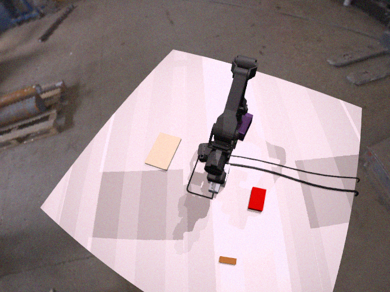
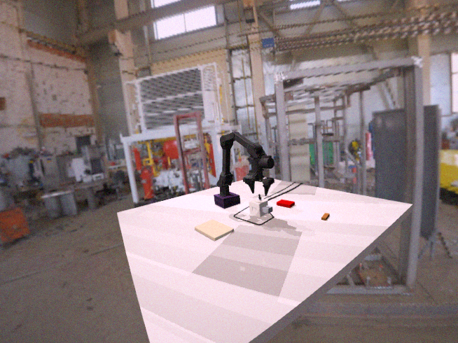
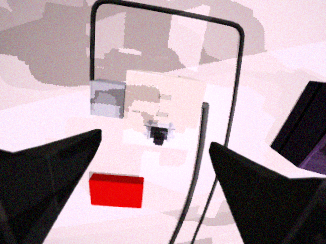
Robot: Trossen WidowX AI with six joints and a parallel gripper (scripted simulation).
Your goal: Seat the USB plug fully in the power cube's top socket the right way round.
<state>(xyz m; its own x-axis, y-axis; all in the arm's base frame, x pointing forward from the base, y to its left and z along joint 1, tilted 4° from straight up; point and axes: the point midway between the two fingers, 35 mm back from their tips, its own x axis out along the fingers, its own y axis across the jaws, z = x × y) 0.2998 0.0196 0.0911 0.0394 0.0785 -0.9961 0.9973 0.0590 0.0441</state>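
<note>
The white power cube (image 2: pixel 257 208) (image 3: pixel 190 89) stands on the table. The small black USB plug (image 2: pixel 260 197) (image 3: pixel 159 134) stands up from its top; how deep it sits cannot be told. A grey block-like plug (image 1: pixel 213 186) (image 2: pixel 267 208) (image 3: pixel 107 99) sits on one side of the cube. My gripper (image 2: pixel 260 193) (image 3: pixel 157 140) is open and empty, pointing down above the cube, with the USB plug below and between the fingertips. In the top view the arm hides most of the cube and the USB plug.
Black cables (image 1: pixel 279 173) (image 3: pixel 199 152) run from the cube; one loops around it. A red block (image 1: pixel 257 199) (image 2: pixel 285 203) (image 3: pixel 116 191) lies nearby, an orange-brown block (image 1: pixel 227 260) (image 2: pixel 325 216) farther out. A tan slab (image 1: pixel 163 151) (image 2: pixel 213 229) and the purple base (image 1: pixel 245 126) (image 2: pixel 226 200) are also there.
</note>
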